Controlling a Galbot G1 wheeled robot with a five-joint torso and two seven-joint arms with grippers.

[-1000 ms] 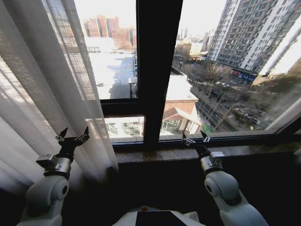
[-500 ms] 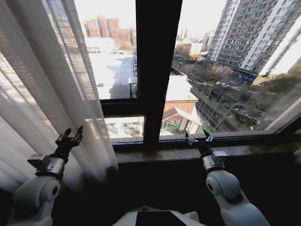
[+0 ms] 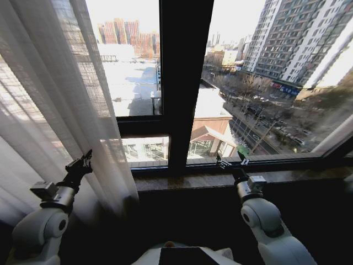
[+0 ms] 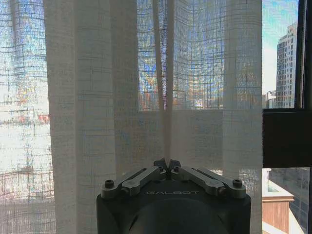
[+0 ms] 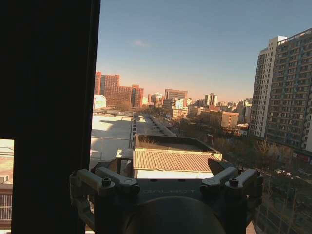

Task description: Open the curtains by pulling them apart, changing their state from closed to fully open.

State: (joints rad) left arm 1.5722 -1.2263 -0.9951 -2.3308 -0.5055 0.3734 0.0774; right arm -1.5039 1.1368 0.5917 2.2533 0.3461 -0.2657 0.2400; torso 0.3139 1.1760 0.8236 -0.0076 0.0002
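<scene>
The left curtain point(image 3: 55, 110) hangs in sheer cream pleats over the left part of the window, its inner edge bunched near the middle post. My left gripper point(image 3: 84, 161) is raised against the panel's lower folds. In the left wrist view the fabric point(image 4: 97, 97) covers most of the frame, and the left gripper point(image 4: 167, 163) is shut on a narrow pleat that runs straight up from its tips. A pale strip at the far right edge point(image 3: 333, 138) looks like the other curtain. My right gripper point(image 3: 231, 161) stands open above the sill, its fingers point(image 5: 83, 187) spread wide and nothing between them.
A thick black window frame post point(image 3: 185, 83) divides the glass, also seen close in the right wrist view point(image 5: 48, 97). A dark sill point(image 3: 182, 181) runs below the panes. City buildings lie outside. The glass between post and right edge is uncovered.
The left gripper's fingers have closed from open onto the curtain fold, and the left arm has shifted slightly left and down. The right arm has barely moved.
</scene>
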